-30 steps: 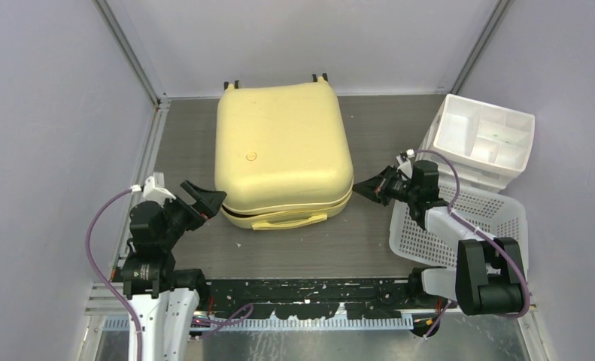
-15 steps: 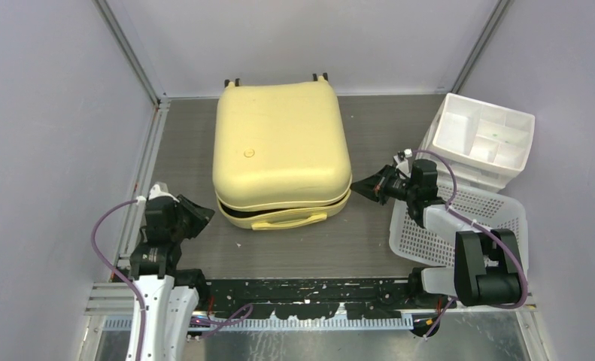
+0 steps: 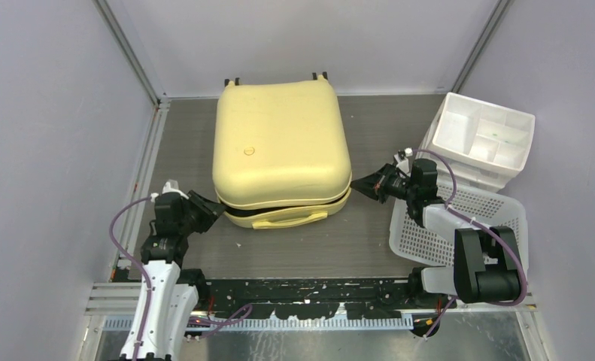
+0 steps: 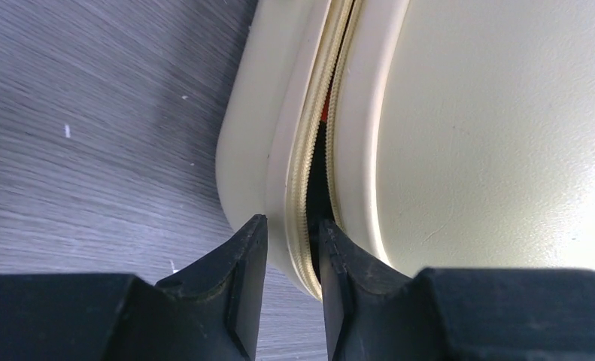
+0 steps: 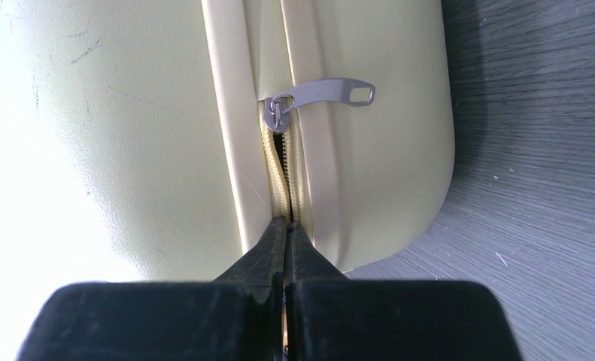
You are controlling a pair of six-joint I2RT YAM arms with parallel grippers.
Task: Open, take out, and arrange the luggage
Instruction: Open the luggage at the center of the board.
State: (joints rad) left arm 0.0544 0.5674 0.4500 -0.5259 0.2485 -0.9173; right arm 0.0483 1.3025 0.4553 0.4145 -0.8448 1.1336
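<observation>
- With left gripper [image 4: 292, 226] around the lower luggage [image 3: 283, 143] rim, near left: may drag it instead of opening.
- With right gripper [image 5: 286, 226] fingers together at zipper seam [image 5: 279, 169]: may jam.

Pale yellow luggage [image 3: 283, 147] all over, cream zipper teeth [image 5: 277, 180], silver pull tab [image 5: 320, 95]. The counter [image 3: 369, 233]: dark grey, streaky wood grain. White basket [image 3: 429, 241], perforated in a grid; drawer bin [image 3: 484, 139] plain white. Black left hand [image 3: 211, 204], black right hand [image 3: 356, 184], purple cables [image 3: 113, 228].

Even bright light, soft shadows, blown-out glare on luggage [image 5: 129, 113]
</observation>
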